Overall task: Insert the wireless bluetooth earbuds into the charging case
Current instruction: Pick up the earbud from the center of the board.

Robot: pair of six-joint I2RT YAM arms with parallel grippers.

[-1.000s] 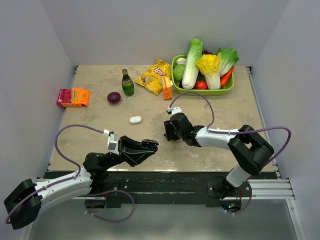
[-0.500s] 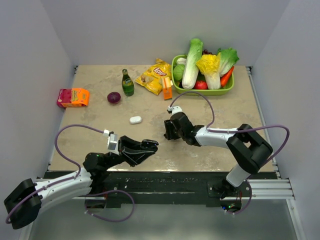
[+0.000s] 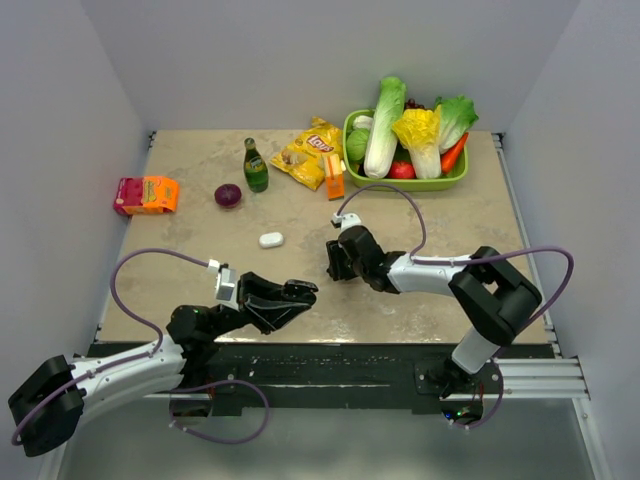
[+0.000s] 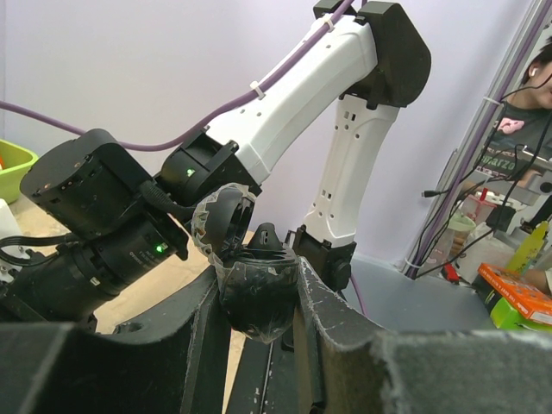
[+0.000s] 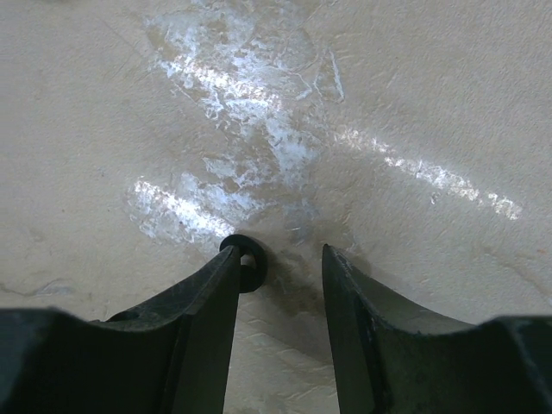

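Touching rt fingers [image 5: 203,332]: blk earbud [image 5: 248,260]

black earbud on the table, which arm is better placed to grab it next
Right. The right gripper is down at the table, jaws open, black earbud against one fingertip. The left gripper is shut on the open charging case.

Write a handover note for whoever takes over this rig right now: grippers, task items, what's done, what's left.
Left gripper: shut on the black charging case, which is open.
Right gripper: open, tips down at the table, one black earbud touching one jaw, ungripped.
Done: case held and open; whether any bud sits inside cannot be told.
Left: grip that earbud and seat it in the case; other earbuds are not in view.
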